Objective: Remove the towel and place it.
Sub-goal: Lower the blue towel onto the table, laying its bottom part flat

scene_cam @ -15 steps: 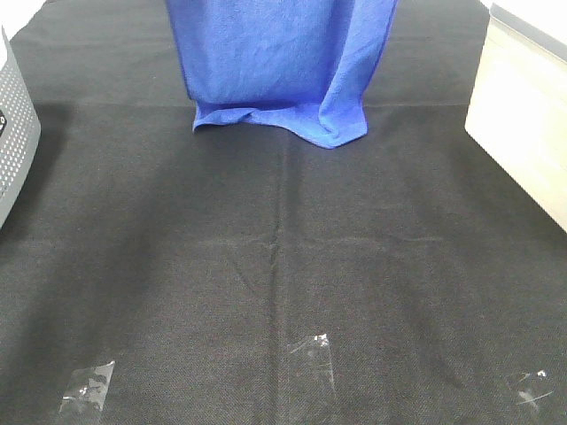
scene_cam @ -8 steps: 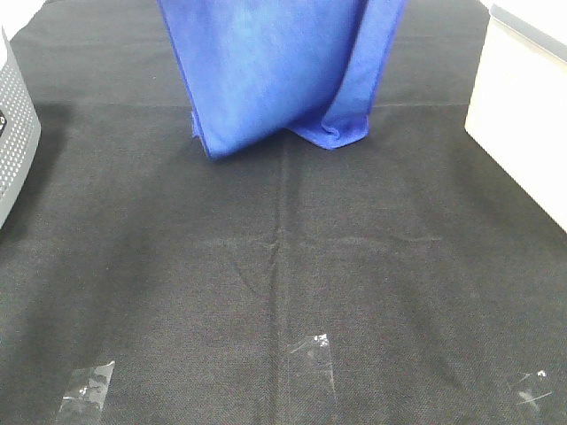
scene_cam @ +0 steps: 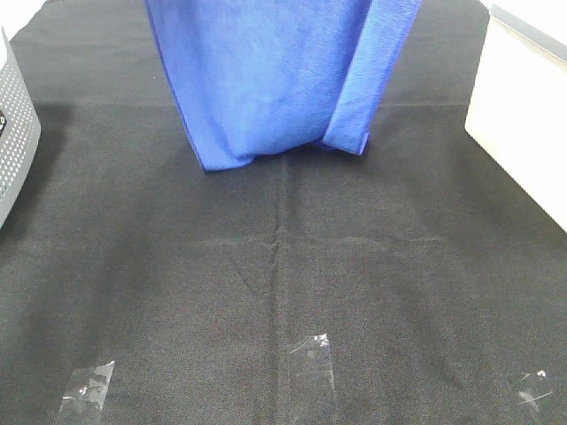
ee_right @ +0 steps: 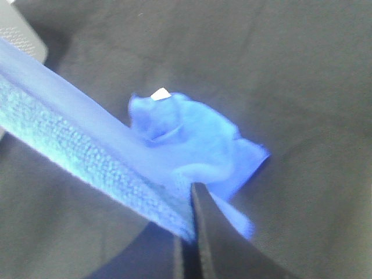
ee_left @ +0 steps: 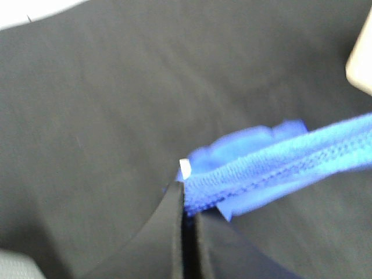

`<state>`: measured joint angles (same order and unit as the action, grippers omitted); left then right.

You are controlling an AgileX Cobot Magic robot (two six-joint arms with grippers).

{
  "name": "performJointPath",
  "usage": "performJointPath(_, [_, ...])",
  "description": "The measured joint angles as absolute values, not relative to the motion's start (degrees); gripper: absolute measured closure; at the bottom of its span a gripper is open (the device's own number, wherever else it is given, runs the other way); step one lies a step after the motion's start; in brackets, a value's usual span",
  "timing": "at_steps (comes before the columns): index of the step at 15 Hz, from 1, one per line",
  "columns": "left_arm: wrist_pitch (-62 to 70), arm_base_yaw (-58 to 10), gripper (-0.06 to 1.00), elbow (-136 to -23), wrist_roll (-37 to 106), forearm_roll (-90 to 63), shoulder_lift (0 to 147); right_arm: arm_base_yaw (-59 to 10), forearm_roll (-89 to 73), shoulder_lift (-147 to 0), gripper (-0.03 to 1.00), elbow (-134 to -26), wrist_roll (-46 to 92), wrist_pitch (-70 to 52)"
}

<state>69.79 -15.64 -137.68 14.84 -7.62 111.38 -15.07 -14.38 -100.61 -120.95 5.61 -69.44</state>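
Towel (scene_cam: 266,80): bright blue, hanging at 12 o'clock over the black-clothed desk (scene_cam: 283,283).
Left fingers (ee_left: 163,232): pressed together, pinching the towel's stitched hem.
Right fingers (ee_right: 215,244): pinching the same hem.

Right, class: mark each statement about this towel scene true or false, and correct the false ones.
1. The towel hangs down from above the top edge of the high view. True.
2. The left gripper is open and empty. False: it is shut on the towel's stitched edge.
3. The right gripper is shut on the towel. True.
4. The grey perforated basket stands at the right of the high view. False: it is at the left edge; a pale box is at the right.
5. Pieces of clear tape are stuck on the black cloth. True.
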Motion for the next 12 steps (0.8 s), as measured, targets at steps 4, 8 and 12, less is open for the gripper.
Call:
performJointPath(4, [70.07,-16.1,0.94,-121.52,15.93,-7.16,100.15,-15.36,-16.84,-93.79,0.96,-109.43,6.13,-69.44])
performJointPath(8, [70.07,-16.33,0.94,-112.19,18.56,-8.31,90.13,-15.64,-19.25,-86.23,0.96,-101.64,7.16,-68.81])
performJointPath(12, [70.07,-16.5,0.94,-101.3,21.37,-8.31,84.11,-15.7,-22.12,-81.82,0.96,-92.65,7.16,-68.58])
